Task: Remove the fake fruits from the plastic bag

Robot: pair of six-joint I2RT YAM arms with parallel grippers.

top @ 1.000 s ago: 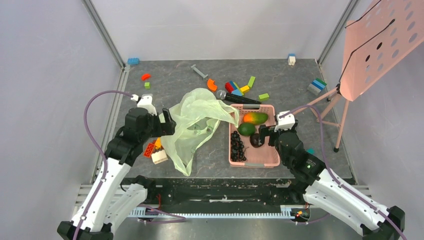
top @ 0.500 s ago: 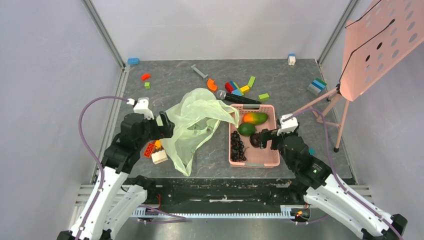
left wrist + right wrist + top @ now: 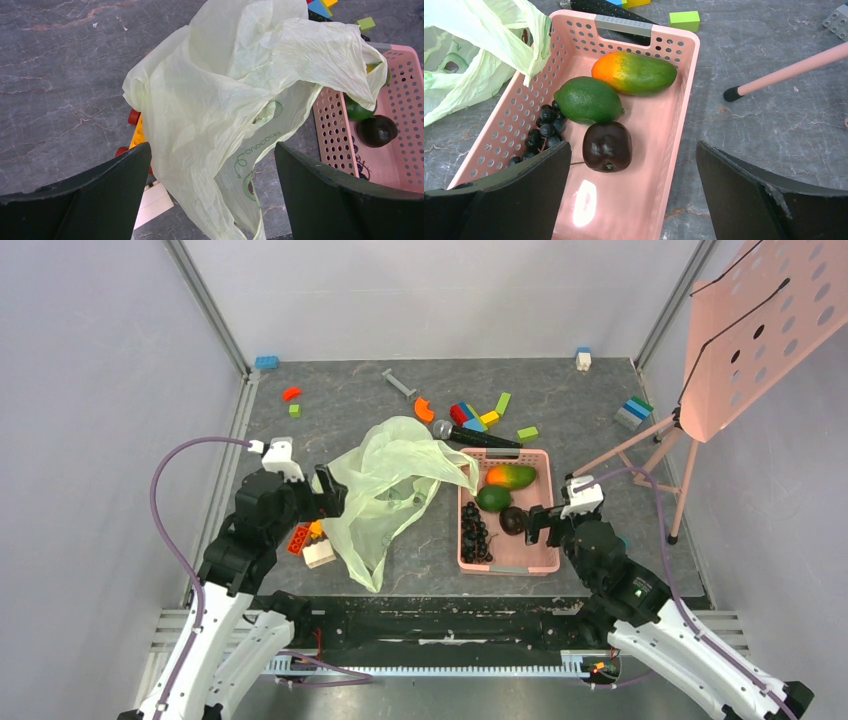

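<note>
Pale green, crinkly, see-thru bag (image 3: pixel 385 490) slumped just L of pink basket (image 3: pixel 522 552), one corner draped over its L rim. Inside basket, 4 fruits: 1 mango (image 3: pixel 511 476), 1 green oval (image 3: pixel 493 498), 1 brown round (image 3: pixel 513 520), 1 grape bunch (image 3: pixel 474 532); mic (image 3: pixel 478 436) along far rim, blocks (image 3: pixel 480 416) beyond. Left gripper (image 3: pixel 335 493) L of bag, right gripper (image 3: pixel 537 525) over basket's R side, both spread wide, gripping nothing.

Crumpled plastic bag (image 3: pixel 220 100) between open end effector (image 3: pixel 210 195) fingers
</note>
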